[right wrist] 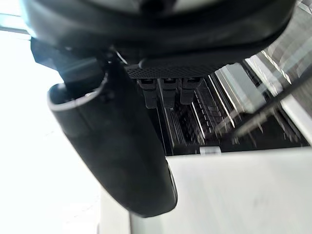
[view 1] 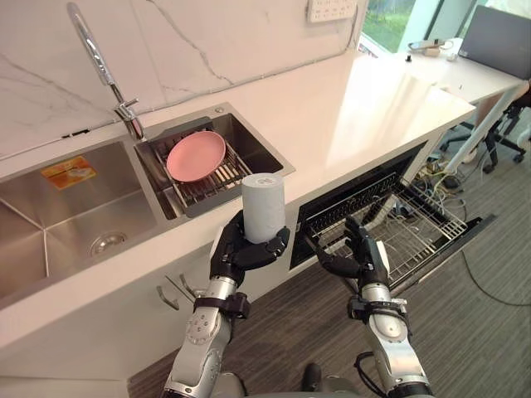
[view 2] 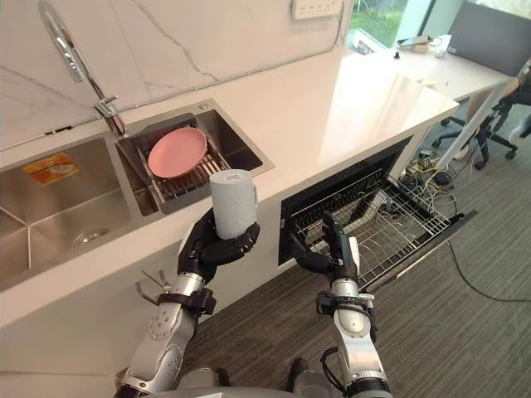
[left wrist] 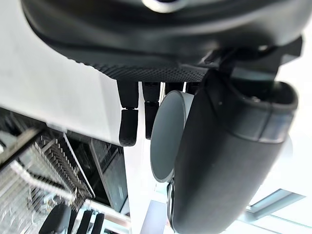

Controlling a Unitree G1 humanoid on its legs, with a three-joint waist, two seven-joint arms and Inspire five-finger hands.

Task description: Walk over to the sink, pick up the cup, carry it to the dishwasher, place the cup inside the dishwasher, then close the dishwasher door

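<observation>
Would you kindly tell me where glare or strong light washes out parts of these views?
Left eye view: glare on the countertop right of the sink. Left wrist view: background past the cup in the left hand blown white. Right wrist view: white washout beside the right hand.

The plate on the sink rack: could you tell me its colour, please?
The plate is plain pink; the left eye view shows it best.
</observation>
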